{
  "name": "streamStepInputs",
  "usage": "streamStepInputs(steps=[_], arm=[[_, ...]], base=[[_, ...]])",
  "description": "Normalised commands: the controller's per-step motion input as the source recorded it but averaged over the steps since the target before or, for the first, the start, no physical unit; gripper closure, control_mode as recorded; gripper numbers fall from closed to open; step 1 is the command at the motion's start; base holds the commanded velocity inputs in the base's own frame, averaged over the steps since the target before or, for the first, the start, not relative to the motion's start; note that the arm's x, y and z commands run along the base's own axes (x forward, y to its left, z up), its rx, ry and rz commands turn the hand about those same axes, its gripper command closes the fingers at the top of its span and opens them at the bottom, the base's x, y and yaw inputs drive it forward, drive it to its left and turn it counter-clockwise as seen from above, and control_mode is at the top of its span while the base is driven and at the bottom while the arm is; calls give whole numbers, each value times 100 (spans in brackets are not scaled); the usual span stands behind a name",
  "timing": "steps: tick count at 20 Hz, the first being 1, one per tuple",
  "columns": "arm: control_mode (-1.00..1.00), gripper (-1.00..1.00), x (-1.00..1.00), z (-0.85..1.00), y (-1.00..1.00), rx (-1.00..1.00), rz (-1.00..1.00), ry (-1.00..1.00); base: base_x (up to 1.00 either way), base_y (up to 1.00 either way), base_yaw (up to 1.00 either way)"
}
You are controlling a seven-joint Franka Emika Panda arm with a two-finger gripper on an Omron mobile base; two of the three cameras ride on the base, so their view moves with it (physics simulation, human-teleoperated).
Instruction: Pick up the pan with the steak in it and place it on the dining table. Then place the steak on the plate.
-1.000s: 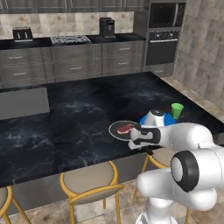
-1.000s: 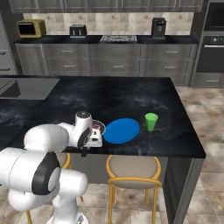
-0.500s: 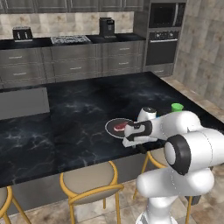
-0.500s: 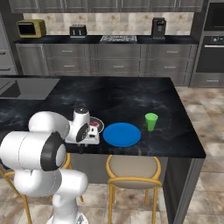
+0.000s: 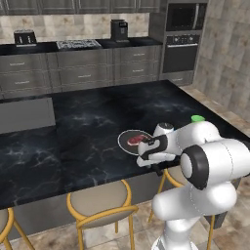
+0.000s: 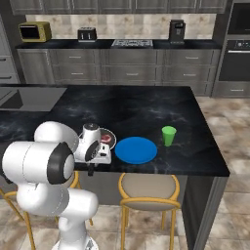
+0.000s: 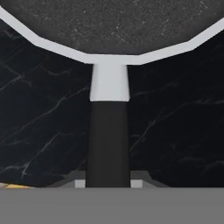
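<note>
Gripper point(image 5: 157, 168) clamps pan point(image 5: 128, 141) handle, pan just ahead

Gripper point(image 5: 155, 166) closed, arm bent low

Black pan point(image 5: 133, 141) with red steak point(image 5: 137, 139) on dining table point(image 5: 88, 127), near blue plate point(image 6: 136, 150).

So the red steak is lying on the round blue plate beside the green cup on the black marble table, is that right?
Not quite: the small red steak lies in the round black frying pan, not on the round blue plate, as the left base view shows. The rest stands.
</note>
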Motion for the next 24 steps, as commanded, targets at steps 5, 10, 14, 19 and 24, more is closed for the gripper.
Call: streamStepInputs(steps=[5, 10, 14, 19, 24], arm=[[-100, 100, 0, -9, 0, 0, 0, 0], [-100, -100, 0, 21, 0, 1, -2, 0], [-100, -100, 0, 74, 0, 4, -10, 0], [-100, -100, 3, 73, 0, 2, -13, 1], [-100, -100, 60, 29, 23, 0, -17, 0]], base=[[0, 0, 0], [0, 0, 0], [0, 0, 0], [0, 0, 0], [0, 0, 0]])
